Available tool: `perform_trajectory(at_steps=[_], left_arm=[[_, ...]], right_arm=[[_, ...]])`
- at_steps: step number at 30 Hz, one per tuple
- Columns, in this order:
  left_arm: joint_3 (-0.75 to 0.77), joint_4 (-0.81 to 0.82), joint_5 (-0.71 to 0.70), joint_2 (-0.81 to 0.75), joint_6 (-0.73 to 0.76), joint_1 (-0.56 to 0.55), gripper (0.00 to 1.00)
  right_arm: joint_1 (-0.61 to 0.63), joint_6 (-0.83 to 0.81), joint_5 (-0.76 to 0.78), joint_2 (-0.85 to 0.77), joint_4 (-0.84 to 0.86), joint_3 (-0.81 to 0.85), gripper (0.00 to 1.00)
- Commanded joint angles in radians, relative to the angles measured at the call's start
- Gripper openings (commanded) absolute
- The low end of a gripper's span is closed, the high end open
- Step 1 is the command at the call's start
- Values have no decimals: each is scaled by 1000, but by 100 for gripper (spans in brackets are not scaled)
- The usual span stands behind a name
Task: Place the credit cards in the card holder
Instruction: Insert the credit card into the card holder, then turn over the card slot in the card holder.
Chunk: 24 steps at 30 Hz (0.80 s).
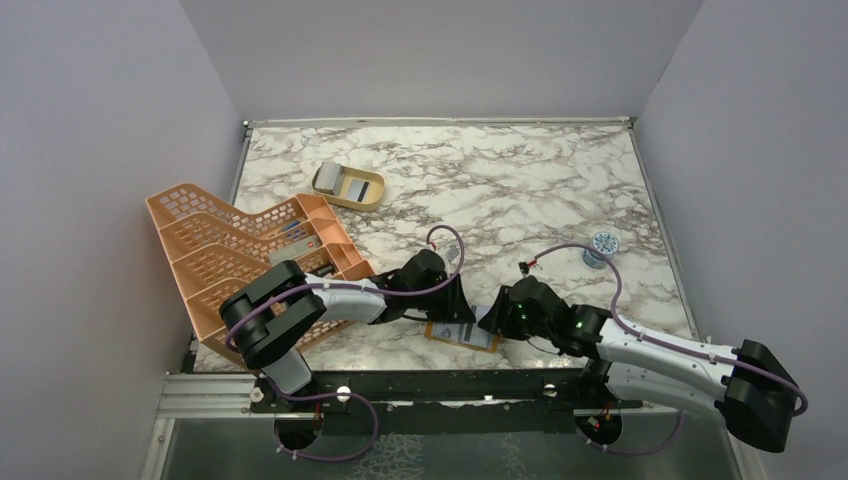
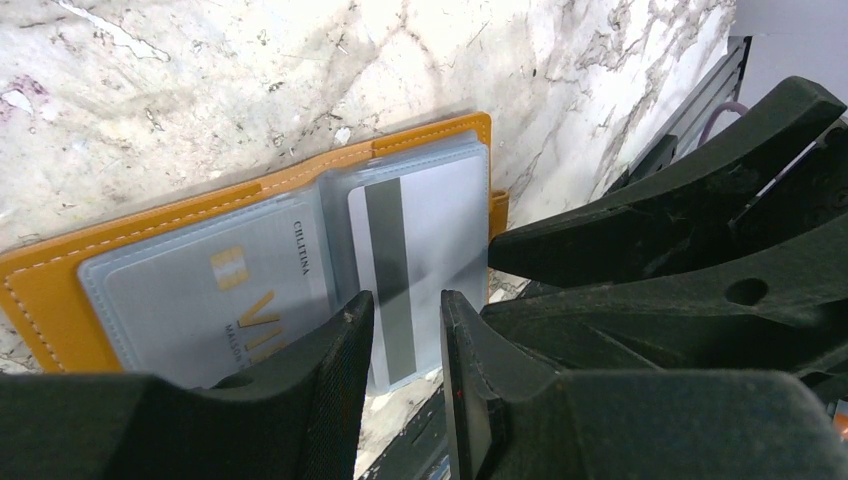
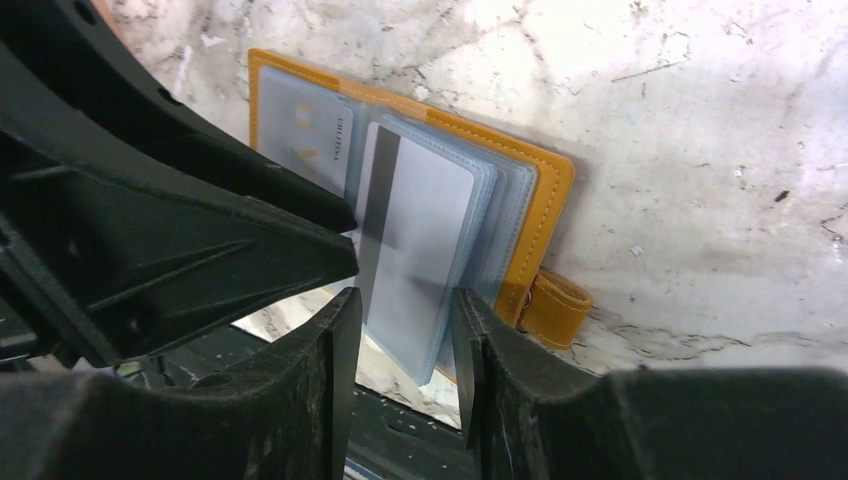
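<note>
An open mustard-orange leather-like folding card holder (image 1: pixel 462 335) lies between the left gripper (image 2: pixel 400 305) and right gripper (image 3: pixel 400 300). Both claws are narrowly parted and empty, seemingly steadying its sleeves. A silvery striped credit card (image 2: pixel 425 240) sits in the sleeve by its snap tab; a chip-marked grey card (image 2: pixel 215 290) fills the opposite pocket.

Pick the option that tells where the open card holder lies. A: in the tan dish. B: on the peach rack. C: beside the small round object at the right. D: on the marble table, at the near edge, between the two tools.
D: the card holder lies open on the marble table at its near edge, with the left tool and the right tool over it.
</note>
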Motion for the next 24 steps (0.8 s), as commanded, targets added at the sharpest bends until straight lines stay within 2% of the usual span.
perform_trajectory(at_steps=[1, 9, 17, 24], left_arm=[[-19, -4, -19, -24, -3, -1, 34], [1, -139, -95, -68, 26, 12, 36], [-32, -68, -42, -106, 4, 20, 43], [48, -280, -130, -203, 82, 71, 44]], right_arm=[[9, 17, -23, -36, 100, -21, 39], [9, 32, -56, -34, 177, -52, 39], [9, 31, -82, -21, 250, -55, 39], [9, 15, -93, 4, 311, -42, 39]])
